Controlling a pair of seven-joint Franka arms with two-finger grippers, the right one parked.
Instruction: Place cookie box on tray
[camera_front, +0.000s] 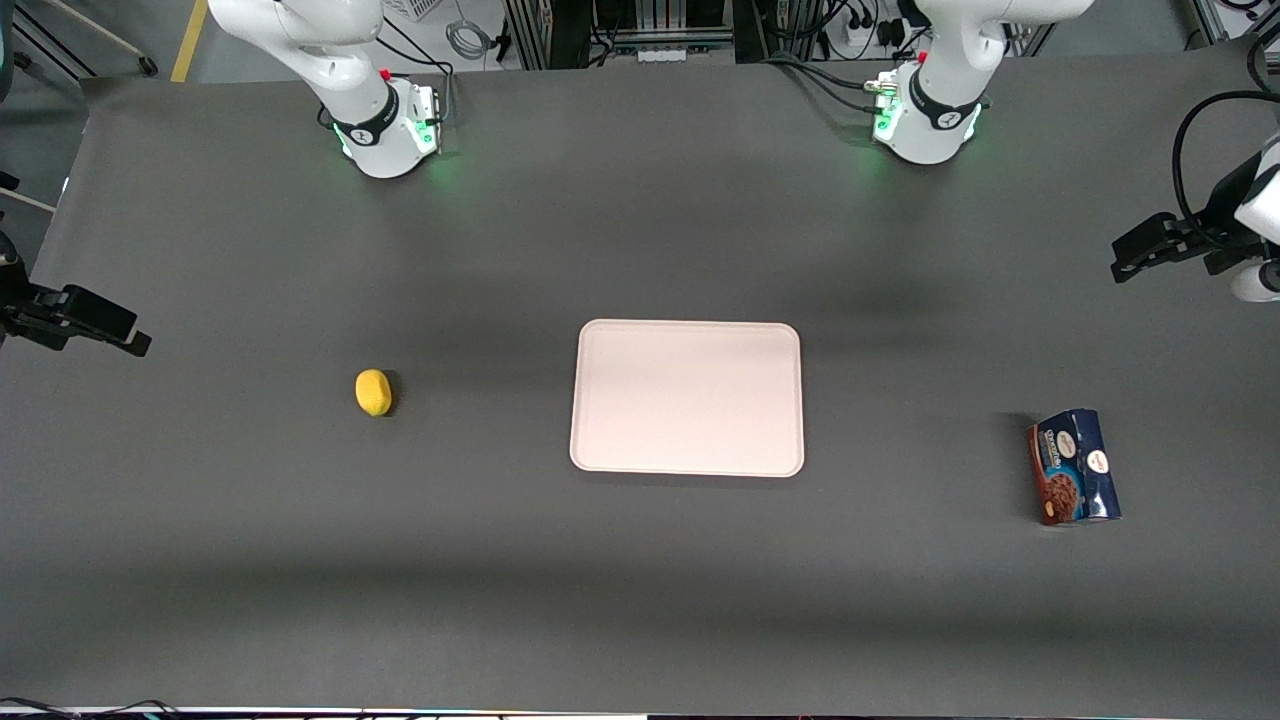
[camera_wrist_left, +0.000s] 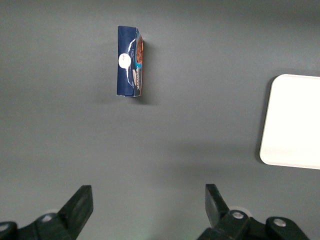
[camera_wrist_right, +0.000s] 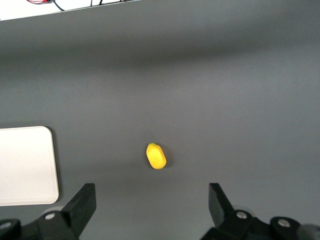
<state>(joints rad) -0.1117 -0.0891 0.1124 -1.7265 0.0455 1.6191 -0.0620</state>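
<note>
Navy cookie box (camera_wrist_left: 129, 61) lay untouched, well apart from the open, empty gripper (camera_wrist_left: 148, 207); tray (camera_wrist_left: 295, 122) bare; pickup and placement all remained.

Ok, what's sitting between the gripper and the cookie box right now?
Nothing: in the left wrist view only bare dark table separates the open gripper from the cookie box.

The cookie box (camera_front: 1075, 467) lies on the tabletop (camera_front: 640, 580), well apart from the tray (camera_front: 687, 397); the gripper (camera_front: 1135, 253) hangs above the working arm's end.
</note>
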